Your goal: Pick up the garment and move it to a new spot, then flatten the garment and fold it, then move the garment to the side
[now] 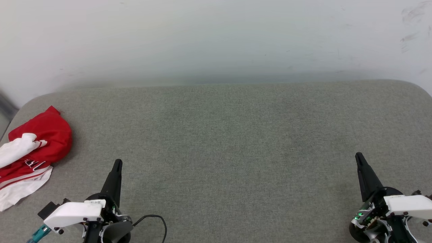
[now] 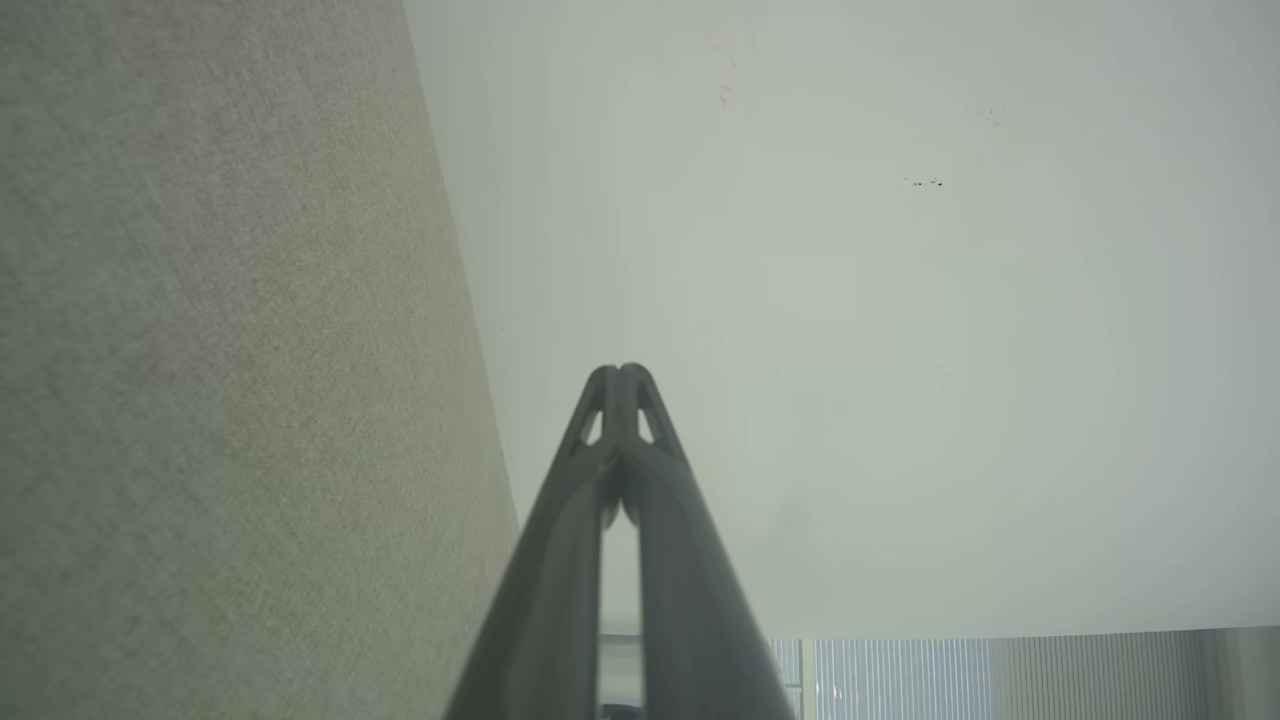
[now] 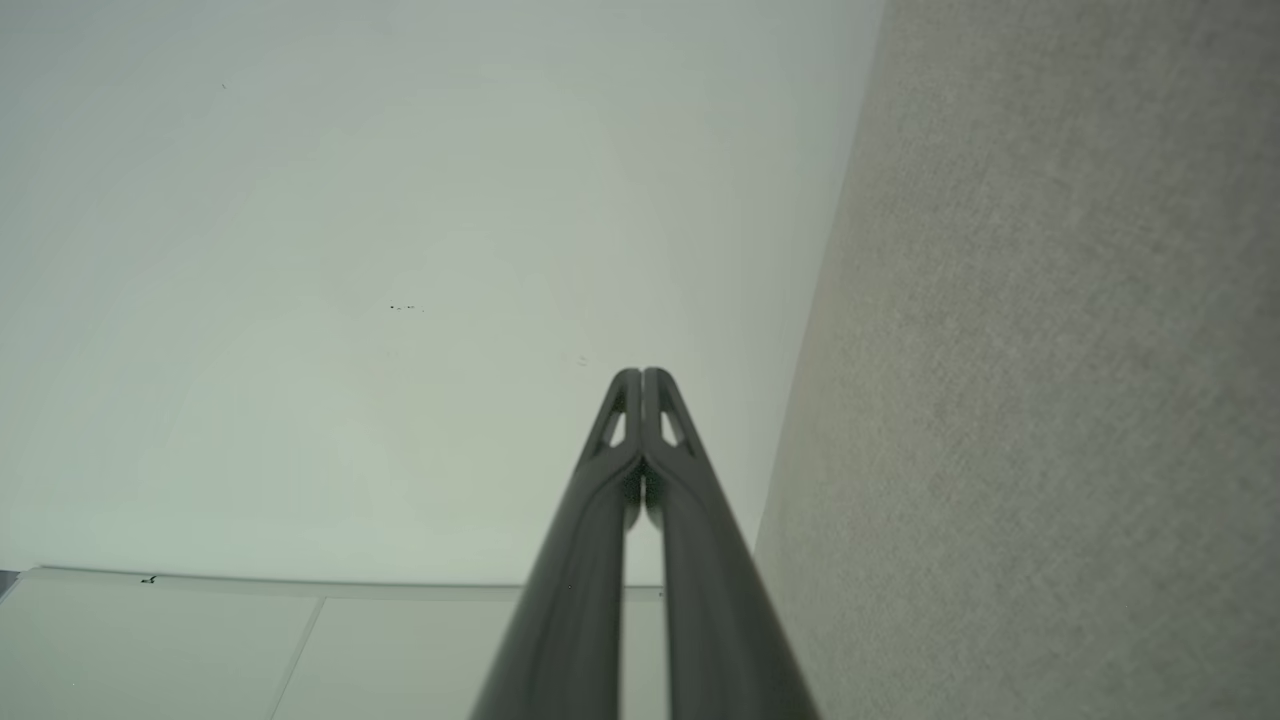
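My left gripper (image 1: 117, 163), two long dark fingers on a white-cased wrist, sits at the lower left of the head view. Its fingers are pressed together against each other into a single point. My right gripper (image 1: 358, 156), built the same way, sits at the lower right with its fingers pressed together as well. Both point up the view, away from me, over a broad grey-green woven fabric surface (image 1: 229, 141) with rounded far corners. A plain white wall (image 1: 216, 37), faintly scuffed at the upper right, rises behind it.

The garment (image 1: 40, 138), a bright red soft jersey shirt with white sleeves, red-and-white striped trim and white lettering, lies crumpled in a heap at the far left edge of the fabric surface. The picture's edge cuts part of it off. It lies to the left of my left gripper, near it but apart, and well apart from my right gripper. A thin black cable (image 1: 158, 218) loops on the surface just beside my left wrist.

In the left wrist view my fingertips meet, with the fabric surface to their left and the pale wall to their right. In the right wrist view the tips also meet, with the wall on the left and the fabric on the right.
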Controlling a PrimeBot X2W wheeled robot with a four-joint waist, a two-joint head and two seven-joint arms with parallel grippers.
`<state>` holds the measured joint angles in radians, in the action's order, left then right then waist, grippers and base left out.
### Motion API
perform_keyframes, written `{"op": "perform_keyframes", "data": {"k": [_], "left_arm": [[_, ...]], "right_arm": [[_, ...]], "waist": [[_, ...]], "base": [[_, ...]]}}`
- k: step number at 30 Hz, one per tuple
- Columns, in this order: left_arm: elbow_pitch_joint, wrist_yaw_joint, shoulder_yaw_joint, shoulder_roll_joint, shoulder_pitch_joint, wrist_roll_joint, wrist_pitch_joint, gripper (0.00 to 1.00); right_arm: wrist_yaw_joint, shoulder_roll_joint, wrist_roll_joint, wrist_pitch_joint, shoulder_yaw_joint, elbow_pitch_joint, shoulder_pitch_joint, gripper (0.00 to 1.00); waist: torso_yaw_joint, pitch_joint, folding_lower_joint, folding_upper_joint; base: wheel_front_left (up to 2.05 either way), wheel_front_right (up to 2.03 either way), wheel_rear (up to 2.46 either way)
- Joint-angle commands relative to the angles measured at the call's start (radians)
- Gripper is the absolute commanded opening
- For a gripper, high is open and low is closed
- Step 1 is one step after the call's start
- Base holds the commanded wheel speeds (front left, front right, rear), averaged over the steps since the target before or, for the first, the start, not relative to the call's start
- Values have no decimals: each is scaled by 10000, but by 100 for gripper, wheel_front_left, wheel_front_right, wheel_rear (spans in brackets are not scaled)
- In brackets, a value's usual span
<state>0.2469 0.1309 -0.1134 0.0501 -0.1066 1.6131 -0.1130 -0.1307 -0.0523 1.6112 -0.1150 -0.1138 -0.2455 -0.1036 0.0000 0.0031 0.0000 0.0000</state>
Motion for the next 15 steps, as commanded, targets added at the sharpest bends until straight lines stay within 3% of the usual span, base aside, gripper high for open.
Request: {"op": "perform_keyframes", "data": {"k": [1, 15], "left_arm": [[-18, 19, -26, 1, -63, -1, -45, 0], [-18, 19, -26, 1, -63, -1, -45, 0]], "right_arm": [[0, 39, 33, -9, 4, -2, -114, 0], [0, 39, 34, -9, 5, -2, -114, 0]], "waist": [[0, 0, 0, 0], [0, 0, 0, 0]], "base": [[0, 0, 0], [0, 0, 0]]}}
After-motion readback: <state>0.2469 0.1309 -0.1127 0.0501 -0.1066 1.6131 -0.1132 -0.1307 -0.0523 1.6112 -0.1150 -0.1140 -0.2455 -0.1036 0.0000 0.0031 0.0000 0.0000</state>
